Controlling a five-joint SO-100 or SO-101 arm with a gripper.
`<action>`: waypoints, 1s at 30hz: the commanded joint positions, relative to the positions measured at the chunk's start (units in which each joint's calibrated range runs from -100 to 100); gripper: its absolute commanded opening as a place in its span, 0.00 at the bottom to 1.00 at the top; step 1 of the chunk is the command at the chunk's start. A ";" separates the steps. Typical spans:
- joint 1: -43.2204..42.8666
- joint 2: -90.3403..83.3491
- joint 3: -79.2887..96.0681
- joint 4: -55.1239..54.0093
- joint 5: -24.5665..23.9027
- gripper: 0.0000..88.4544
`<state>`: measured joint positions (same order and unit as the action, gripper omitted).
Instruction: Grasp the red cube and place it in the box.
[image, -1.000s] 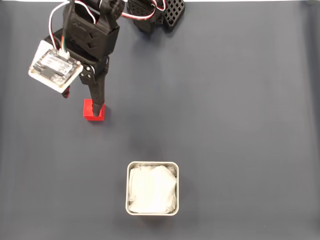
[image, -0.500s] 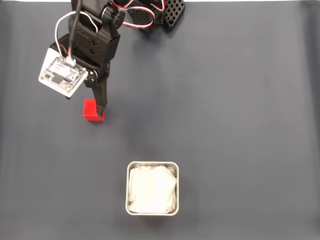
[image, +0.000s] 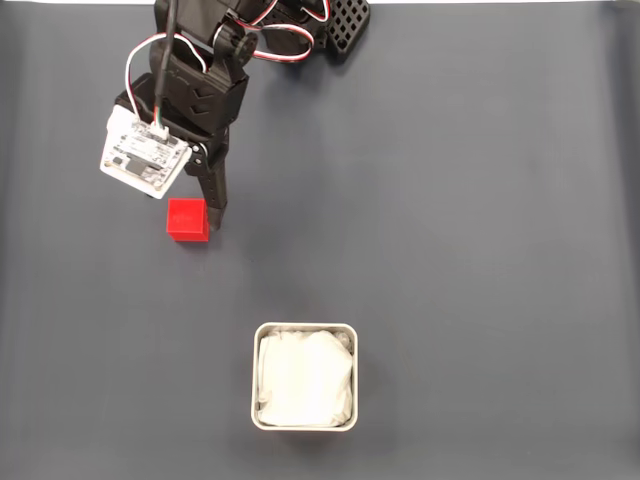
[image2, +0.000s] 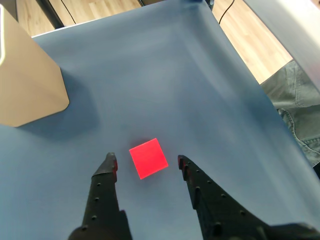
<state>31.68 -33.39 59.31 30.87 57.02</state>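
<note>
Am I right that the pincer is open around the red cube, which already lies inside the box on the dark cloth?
Not quite: the red cube is not in the box. The fixed view shows it on the dark cloth, well apart from the box. The rest holds: in the wrist view the pincer is open, with the cube between its fingertips.

In the fixed view, the arm (image: 215, 60) is cut off by the top edge of the frame, and its base is only partly visible. A white camera module (image: 145, 158) on the wrist covers one finger of the gripper (image: 190, 205). In the wrist view, both finger bases run off the bottom edge. A beige object (image2: 25, 80) at upper left is cropped by the left edge and cannot be identified. Grey fabric (image2: 295, 107) at right is cropped by the frame edge.
</note>
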 joint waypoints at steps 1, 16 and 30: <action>-0.21 -1.36 0.27 -2.34 0.44 0.33; -1.07 1.85 2.18 -7.59 0.44 0.35; -2.42 4.45 5.47 -11.85 0.88 0.36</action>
<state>30.04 -28.79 64.83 20.53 57.46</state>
